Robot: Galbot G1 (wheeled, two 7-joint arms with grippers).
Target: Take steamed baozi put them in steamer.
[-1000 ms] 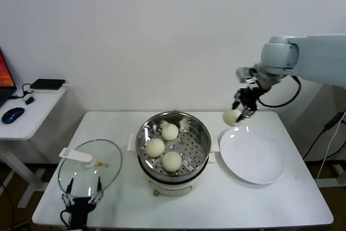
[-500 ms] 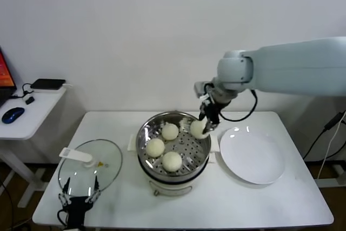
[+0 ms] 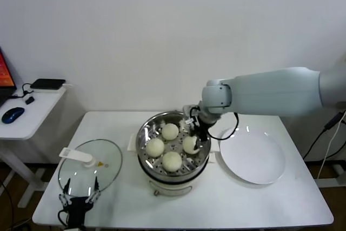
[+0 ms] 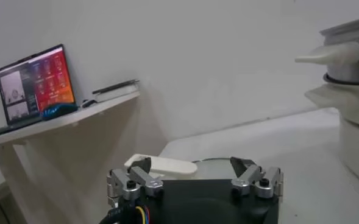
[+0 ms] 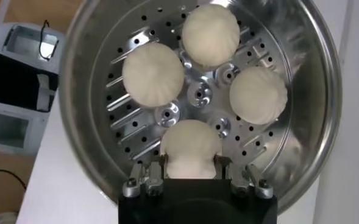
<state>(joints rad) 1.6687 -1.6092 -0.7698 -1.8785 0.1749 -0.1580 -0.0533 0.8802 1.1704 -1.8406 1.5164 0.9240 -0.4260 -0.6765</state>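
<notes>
The steamer (image 3: 145,140) is a shiny steel pot with a perforated tray, at the table's middle. Three off-white baozi (image 3: 170,131) (image 3: 155,147) (image 3: 172,160) lie on its tray. My right gripper (image 3: 193,138) reaches down inside the pot and is shut on the fourth baozi (image 3: 189,145), low over the tray on the right side. In the right wrist view my right gripper (image 5: 190,163) has a finger on each side of the held baozi (image 5: 190,143), with the other three (image 5: 153,73) (image 5: 210,35) (image 5: 258,94) beyond it. My left gripper (image 3: 80,198) is open and empty at the front left.
A glass lid (image 3: 81,172) with a white handle (image 4: 161,165) lies left of the steamer, just beyond my left gripper (image 4: 190,167). A white plate (image 3: 252,158) with nothing on it lies right of the steamer. A side desk (image 3: 27,114) holds a mouse and a laptop.
My right gripper has carried the baozi left from above the plate to over the steamer, then lowered it inside the pot. The left arm has barely moved.
</notes>
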